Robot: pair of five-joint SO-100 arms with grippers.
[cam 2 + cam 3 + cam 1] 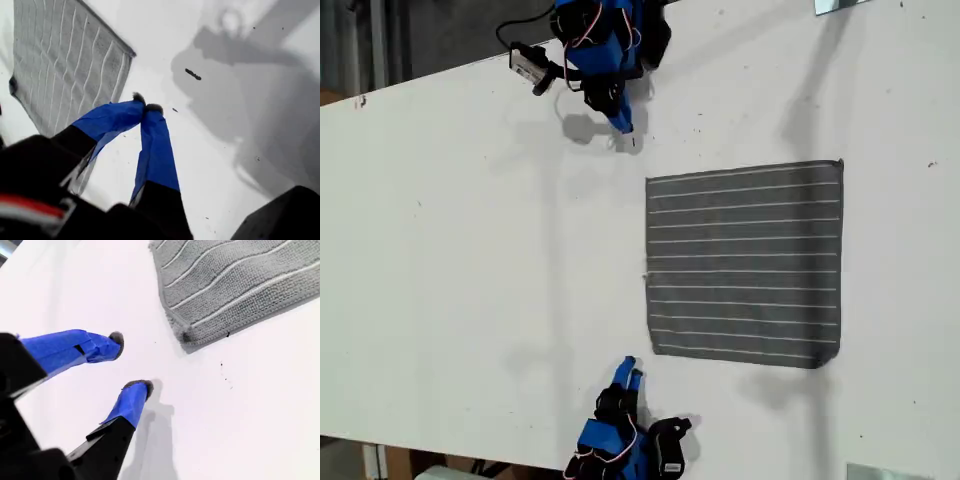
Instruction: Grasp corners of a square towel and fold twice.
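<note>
1. The towel [744, 264] looks soft, light and limp. We judge it will sag and bend when it is lifted, so both ends of one edge should go up together.
2. The weave is ribbed, so we expect the pads to hold it without slipping. It is not fragile.
3. The best places to hold are the corners nearest the arms: on the exterior view, the towel's 10 o'clock corner [649, 181] and its 8 o'clock corner [651, 347].
4. It is a dark grey square with thin white stripes, evenly spaced. It lies flat, unfolded, on the white table [470, 250], toward 3 o'clock from the centre of the exterior view.
5. Our first gripper [146, 106] has its fingertips together, on nothing, near a corner but apart from it.
6. Our second gripper [130, 360] has its fingers apart and empty, just beside another corner, without touching.
</note>
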